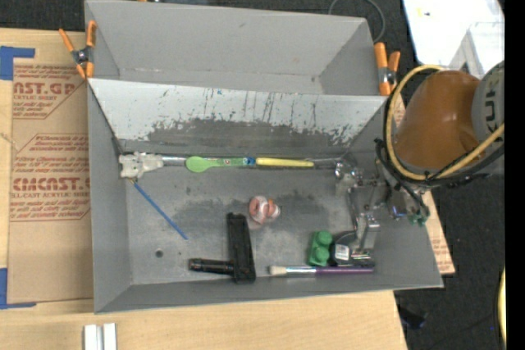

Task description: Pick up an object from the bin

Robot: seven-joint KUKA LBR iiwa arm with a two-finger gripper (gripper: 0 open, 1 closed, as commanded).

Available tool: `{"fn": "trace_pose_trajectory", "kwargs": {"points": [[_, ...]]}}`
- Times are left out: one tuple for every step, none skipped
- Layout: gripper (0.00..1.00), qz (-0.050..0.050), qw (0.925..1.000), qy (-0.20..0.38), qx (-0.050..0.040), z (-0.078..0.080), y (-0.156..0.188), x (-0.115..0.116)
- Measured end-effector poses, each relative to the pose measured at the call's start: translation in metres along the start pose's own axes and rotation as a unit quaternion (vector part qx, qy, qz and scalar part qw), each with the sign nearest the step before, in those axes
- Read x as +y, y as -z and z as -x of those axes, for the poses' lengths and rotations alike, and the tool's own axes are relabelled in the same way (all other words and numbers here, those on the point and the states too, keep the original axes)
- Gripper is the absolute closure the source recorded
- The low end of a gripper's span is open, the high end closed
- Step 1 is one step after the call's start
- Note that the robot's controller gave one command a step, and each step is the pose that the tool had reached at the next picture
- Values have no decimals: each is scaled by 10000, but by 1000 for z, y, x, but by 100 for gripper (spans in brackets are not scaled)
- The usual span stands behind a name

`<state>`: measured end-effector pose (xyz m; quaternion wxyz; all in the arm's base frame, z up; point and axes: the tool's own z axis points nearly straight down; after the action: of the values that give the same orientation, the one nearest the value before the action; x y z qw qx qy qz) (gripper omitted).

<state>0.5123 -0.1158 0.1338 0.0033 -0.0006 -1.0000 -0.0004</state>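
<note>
Starting with the largest: a grey sheet-metal bin with sloping walls and a scuffed floor. Reaching into it from the right, the robot arm with its rounded orange cover and looped cables. Ending in a metal two-finger gripper, hanging low over the bin's front right corner. Cannot tell how wide the claw stands, nor whether it has hold of anything.

Lying across the back of the floor, a long green plastic spoon with a yellow handle. Resting near the front, left of centre, a black T-shaped plastic tool. Stretched along the front edge to its right, a thin brush with a purple handle. Slanting across the left side, a thin blue stick. Sitting at the spoon's left end, a crumpled white piece. Placed mid-floor, well apart from the claw, a small pink-and-white ball.

Closest to the claw, just behind the brush: a small green lumpy plastic piece and, between it and the gripper, a small dark-and-white block, just beside the claw's tip.
</note>
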Motion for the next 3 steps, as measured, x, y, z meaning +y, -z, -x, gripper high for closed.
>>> {"fn": "trace_pose_trajectory", "kwargs": {"points": [[0, -6, 10000, 10, -35, 2, 4, 1], [0, -13, 9877, 1562, -34, -12, -56, 16], [0, -29, 9744, 2249, -66, -27, 6, 21]]}}
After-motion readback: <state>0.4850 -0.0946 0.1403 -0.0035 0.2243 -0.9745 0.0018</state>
